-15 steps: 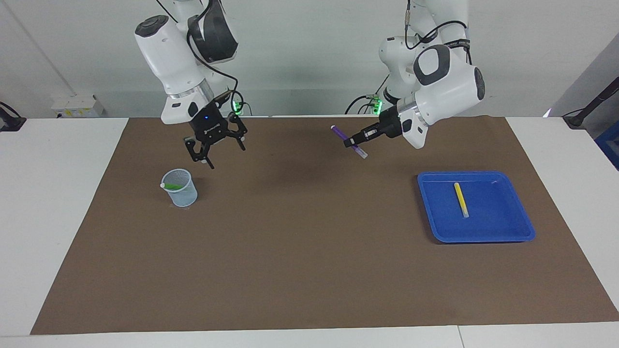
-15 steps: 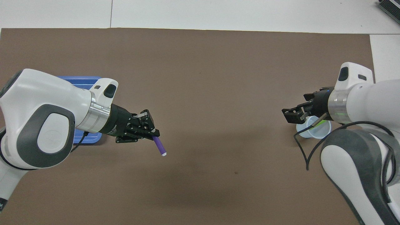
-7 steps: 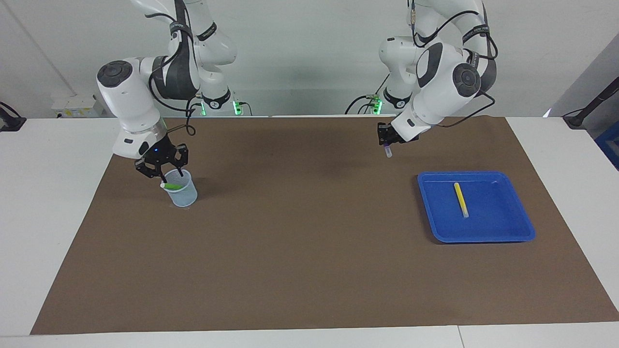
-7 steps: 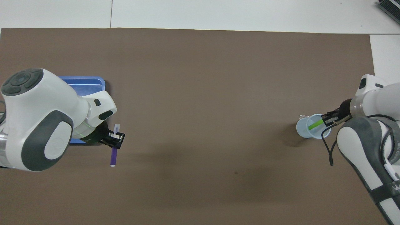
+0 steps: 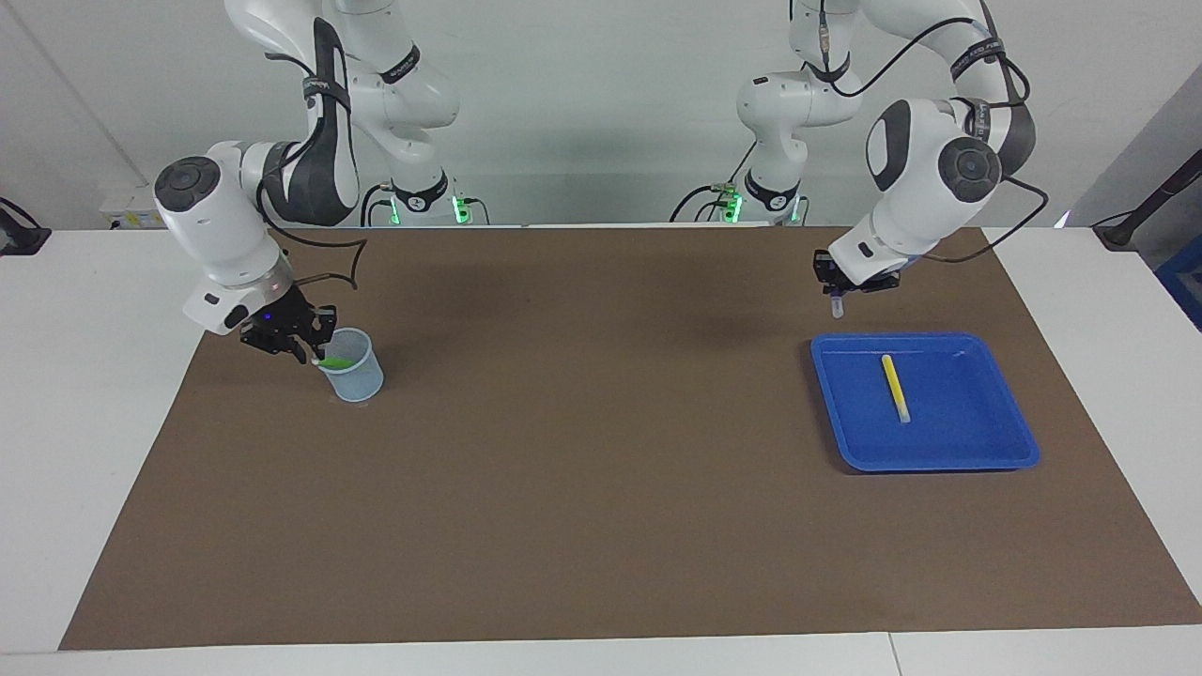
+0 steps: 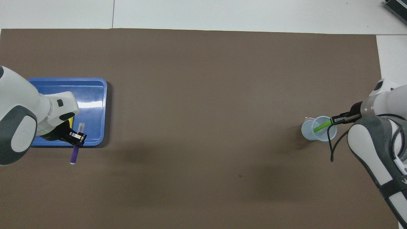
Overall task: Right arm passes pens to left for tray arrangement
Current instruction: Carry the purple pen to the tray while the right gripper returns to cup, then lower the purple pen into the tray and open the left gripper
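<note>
Now the left gripper (image 5: pixel 842 286) clamps the purple pen (image 6: pixel 74 154) mid-barrel over the tray (image 5: pixel 995 446) edge; light, stiff, slick, so a centred pinch suits; the right gripper (image 5: pixel 293 340) is at the green pen (image 6: pixel 321 124) in the cup (image 5: pixel 357 380), grip unclear; the yellow pen (image 5: pixel 895 387) lies in the tray.

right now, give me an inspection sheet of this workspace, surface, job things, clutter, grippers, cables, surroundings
surface: brown mat on a white table.
job's things: yellow pen lies in the blue tray; purple pen held in the air at the tray's edge nearest the robots; green pen leans in the clear plastic cup.
clutter: nothing seen.
grippers: left gripper shut on the purple pen; right gripper at the cup's rim, around the green pen's pale end.
cables: black cable looped at the right arm's wrist.
surroundings: pale wall; blue bin at the left arm's end.
</note>
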Controlling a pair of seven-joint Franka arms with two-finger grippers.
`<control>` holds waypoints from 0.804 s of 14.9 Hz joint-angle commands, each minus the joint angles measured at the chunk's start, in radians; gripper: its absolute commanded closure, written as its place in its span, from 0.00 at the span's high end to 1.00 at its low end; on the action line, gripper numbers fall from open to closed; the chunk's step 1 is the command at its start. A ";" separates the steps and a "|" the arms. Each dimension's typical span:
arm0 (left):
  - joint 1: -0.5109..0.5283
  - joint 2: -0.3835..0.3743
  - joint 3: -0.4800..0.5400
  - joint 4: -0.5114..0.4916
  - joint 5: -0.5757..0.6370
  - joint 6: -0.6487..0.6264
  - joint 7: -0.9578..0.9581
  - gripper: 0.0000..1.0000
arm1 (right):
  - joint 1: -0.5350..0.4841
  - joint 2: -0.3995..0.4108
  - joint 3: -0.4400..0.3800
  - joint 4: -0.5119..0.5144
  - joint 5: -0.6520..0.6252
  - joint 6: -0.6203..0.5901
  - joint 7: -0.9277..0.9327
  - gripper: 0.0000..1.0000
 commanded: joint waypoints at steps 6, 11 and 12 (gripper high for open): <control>0.134 0.090 -0.009 0.000 0.100 0.147 0.014 0.00 | -0.015 0.043 0.013 0.047 0.075 -0.026 0.198 0.37; 0.204 0.183 -0.007 0.032 0.106 0.242 0.012 0.00 | -0.014 0.058 0.011 0.084 0.077 -0.052 0.275 0.36; 0.209 0.208 -0.006 0.050 0.106 0.253 0.012 0.00 | -0.015 0.058 0.011 0.078 0.077 -0.051 0.275 0.36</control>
